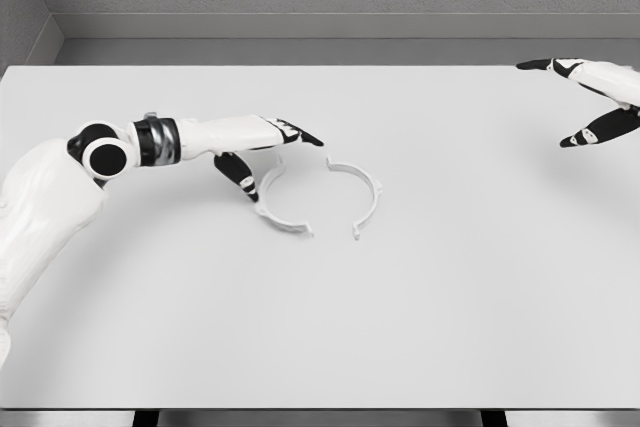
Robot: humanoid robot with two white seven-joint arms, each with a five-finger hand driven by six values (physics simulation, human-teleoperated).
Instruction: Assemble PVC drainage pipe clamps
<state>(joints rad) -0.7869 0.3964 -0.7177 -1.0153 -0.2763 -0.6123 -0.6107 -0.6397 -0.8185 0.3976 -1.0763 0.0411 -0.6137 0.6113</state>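
The left robot hand [262, 155] is hovering with its fingers spread and holding nothing, directly over the upper end of the left clamp half [277, 209], thumb pointing down beside the arc. The right clamp half [362, 190] is lying just past that hand's fingertips, apart from the first half, the two arcs facing each other like an open ring. The right robot hand [592, 97] is waiting well off to the far side, also open and empty.

To do this step well, the left robot hand is probably needing to pinch the thin arc across its width, thumb outside and fingers inside, without skidding it. Both halves are looking like smooth, rigid white plastic, thin-walled semicircles with small outward tabs at the ends; on the flat, pale, matte bench [480, 307] they would likely slide easily, so a gentle, square closing matters.
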